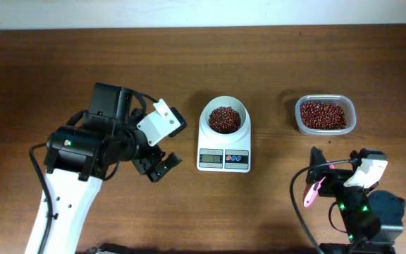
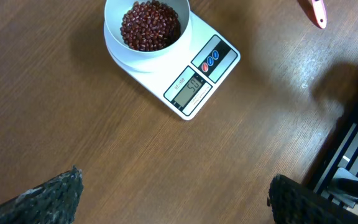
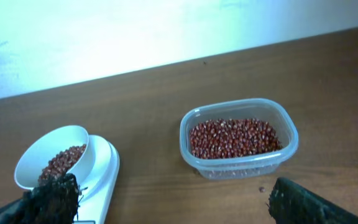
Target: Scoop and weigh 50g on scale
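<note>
1. Overhead: the small white digital scale [image 1: 224, 149] with the round bowl top sits mid-table [image 1: 189, 56]. A heap of small dark red-brown beans [image 1: 224, 119] is already in its bowl. More of them fill the clear rectangular plastic tub [image 1: 325, 115] off to the right. A pink tool [image 1: 314, 190] sits by the right arm. It's probably the scoop, but I can't tell.
2. Left wrist: the left pincer [image 2: 179, 199] has its 2 fingers wide apart with nothing in them, over bare wood short of the scale. The display digits look like 50.
3. Right wrist: the right pincer [image 3: 176, 202] is also spread wide and empty, facing the tub.
4. My guess on handling: the beans are light, hard and loose, so they'll roll everywhere. No pinching them. Grab a scoop by its handle and keep it level.
</note>
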Robot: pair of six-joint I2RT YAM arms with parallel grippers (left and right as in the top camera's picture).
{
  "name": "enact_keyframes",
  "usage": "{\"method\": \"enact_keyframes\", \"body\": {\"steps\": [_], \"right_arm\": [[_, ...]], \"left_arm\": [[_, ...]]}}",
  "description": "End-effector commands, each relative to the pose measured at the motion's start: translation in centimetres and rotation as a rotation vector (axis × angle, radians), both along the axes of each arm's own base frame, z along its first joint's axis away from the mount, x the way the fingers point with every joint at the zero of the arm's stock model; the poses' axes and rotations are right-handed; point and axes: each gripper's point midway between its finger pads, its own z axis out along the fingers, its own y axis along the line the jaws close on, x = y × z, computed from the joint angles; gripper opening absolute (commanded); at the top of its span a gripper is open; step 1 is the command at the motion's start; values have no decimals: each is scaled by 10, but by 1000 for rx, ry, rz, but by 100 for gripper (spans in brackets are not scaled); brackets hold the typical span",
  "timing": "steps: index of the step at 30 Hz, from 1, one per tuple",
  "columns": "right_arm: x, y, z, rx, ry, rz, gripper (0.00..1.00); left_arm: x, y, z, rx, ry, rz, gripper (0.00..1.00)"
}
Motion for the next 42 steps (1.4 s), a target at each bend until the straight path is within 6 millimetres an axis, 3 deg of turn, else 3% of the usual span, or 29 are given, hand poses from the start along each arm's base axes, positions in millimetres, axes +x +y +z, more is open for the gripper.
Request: {"method": "enact_keyframes", "body": {"steps": [1,7,14,21,26,37,42], "right_arm": [[1,-2,-13,-18,-34,-10,99],[16,-1,-25,-48,-163,-2,99],[20,-11,-43,-141,-183,-39,99],[21,-9,-48,-241,-196,-13,99],[14,-9,-87,-287,-33,18,99],[13,-14,-90,-293,-19,-10,99],[11,-34,-89,-288,-11,-89,99]], "left_arm": [[0,0,1,-5,-9,-11,99],[0,0,1,-5,-9,-11,99],[0,0,1,-5,-9,-11,99],[0,0,1,-6,-9,-11,99],[0,0,1,-6,-9,-11,99],[0,0,1,-6,-9,-11,99],[0,0,1,-6,-9,-11,99]]}}
